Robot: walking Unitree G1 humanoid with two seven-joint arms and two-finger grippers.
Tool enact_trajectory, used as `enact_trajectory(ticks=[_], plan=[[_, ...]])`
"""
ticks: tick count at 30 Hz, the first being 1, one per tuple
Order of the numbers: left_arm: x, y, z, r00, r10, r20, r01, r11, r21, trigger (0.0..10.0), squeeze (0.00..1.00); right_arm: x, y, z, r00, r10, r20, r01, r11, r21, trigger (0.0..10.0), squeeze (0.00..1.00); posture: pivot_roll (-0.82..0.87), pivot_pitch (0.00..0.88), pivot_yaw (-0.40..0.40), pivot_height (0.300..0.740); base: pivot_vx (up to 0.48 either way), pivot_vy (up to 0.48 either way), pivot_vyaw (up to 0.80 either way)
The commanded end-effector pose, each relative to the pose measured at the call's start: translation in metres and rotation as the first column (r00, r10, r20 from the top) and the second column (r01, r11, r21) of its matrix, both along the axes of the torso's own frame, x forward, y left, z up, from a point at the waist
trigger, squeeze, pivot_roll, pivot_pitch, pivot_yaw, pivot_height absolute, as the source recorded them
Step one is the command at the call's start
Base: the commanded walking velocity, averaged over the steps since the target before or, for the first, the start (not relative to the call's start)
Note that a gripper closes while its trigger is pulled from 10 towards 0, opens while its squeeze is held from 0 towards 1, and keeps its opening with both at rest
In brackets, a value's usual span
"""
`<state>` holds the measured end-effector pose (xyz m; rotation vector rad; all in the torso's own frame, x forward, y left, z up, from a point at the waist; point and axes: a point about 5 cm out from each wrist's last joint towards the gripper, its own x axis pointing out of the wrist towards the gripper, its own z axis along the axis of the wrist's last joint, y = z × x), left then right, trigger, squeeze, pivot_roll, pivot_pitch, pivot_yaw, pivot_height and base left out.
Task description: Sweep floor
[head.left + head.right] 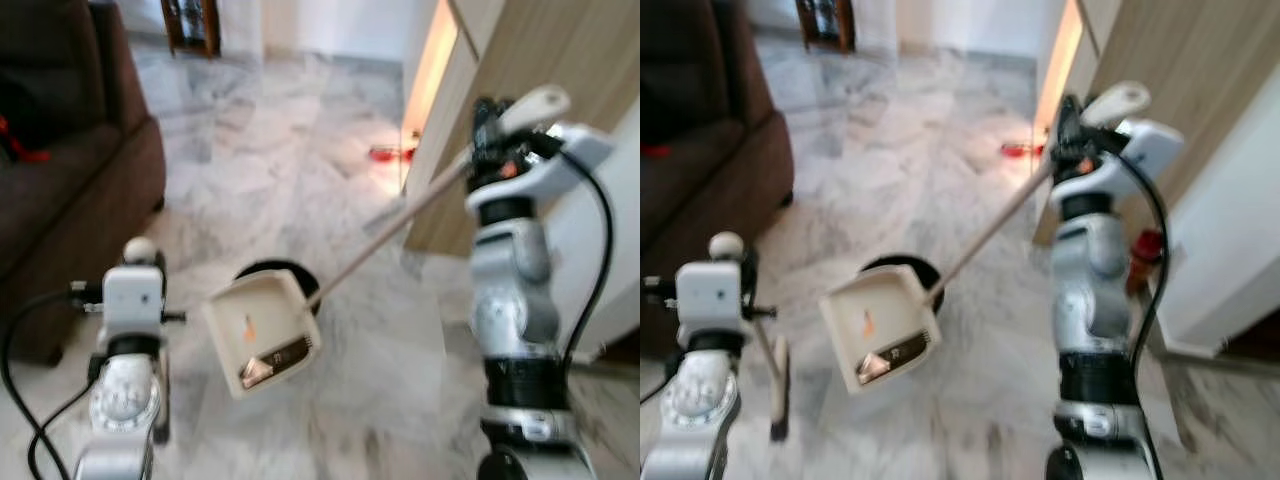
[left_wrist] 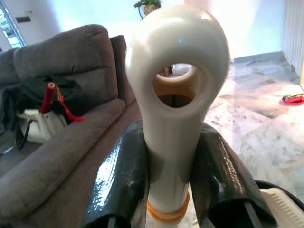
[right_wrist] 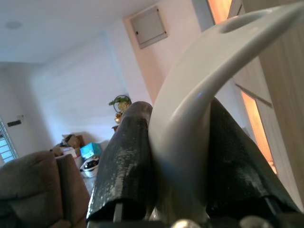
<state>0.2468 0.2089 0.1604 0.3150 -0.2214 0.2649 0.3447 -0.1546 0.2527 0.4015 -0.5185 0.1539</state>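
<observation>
My right gripper (image 1: pixel 497 128) is raised at the right, shut on the curved white grip (image 3: pixel 199 95) of a long-handled dustpan. Its pole (image 1: pixel 390 225) slants down to the cream pan (image 1: pixel 262 332), which hangs tilted above the marble floor (image 1: pixel 300 130) with an orange scrap and a dark bit inside. At the lower left, my left gripper (image 1: pixel 138 268) is shut on the cream broom handle (image 2: pixel 173 95), just below its looped end. The broom's pole (image 1: pixel 771 365) runs down to the floor beside my left arm.
A brown sofa (image 1: pixel 70 170) stands at the left. A wooden cabinet (image 1: pixel 530 60) and a white wall (image 1: pixel 1230 250) close off the right. A black round object (image 1: pixel 272 271) lies behind the pan. A red item (image 1: pixel 390 153) lies farther off by the cabinet.
</observation>
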Motion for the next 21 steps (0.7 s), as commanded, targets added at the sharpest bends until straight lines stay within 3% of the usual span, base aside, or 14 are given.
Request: enact_trajectory(ticks=[1,11,18,21], plan=[[-0.0009,-0.0033,0.0091,0.999,-0.008,0.043,0.007,1.0,0.023,10.0,0.0,-0.0044,-0.007,0.0165,0.997,-0.015,0.072,0.012,0.999,0.042,10.0,0.0,0.03,0.069,-0.047,0.74,0.296,0.0,0.0],[-0.0009,-0.003,0.0095,0.999,-0.006,0.047,0.005,1.0,0.024,10.0,0.0,-0.0044,-0.0046,0.0174,0.997,-0.007,0.078,0.004,0.999,0.034,10.0,0.0,0.04,0.065,-0.048,0.74,0.294,0.0,0.0],[-0.0007,-0.004,0.0093,0.999,-0.006,0.046,0.005,1.0,0.023,10.0,0.0,-0.0055,-0.0027,0.0193,0.996,0.005,0.09,-0.007,1.0,0.018,10.0,0.0,0.04,0.067,-0.049,0.74,0.295,0.0,0.72],[-0.0008,-0.0039,0.0094,0.999,-0.005,0.047,0.004,1.0,0.023,10.0,0.0,-0.0052,-0.0028,0.0191,0.996,0.005,0.087,-0.007,1.0,0.026,10.0,0.0,0.04,0.067,-0.049,0.74,0.294,0.0,0.0]])
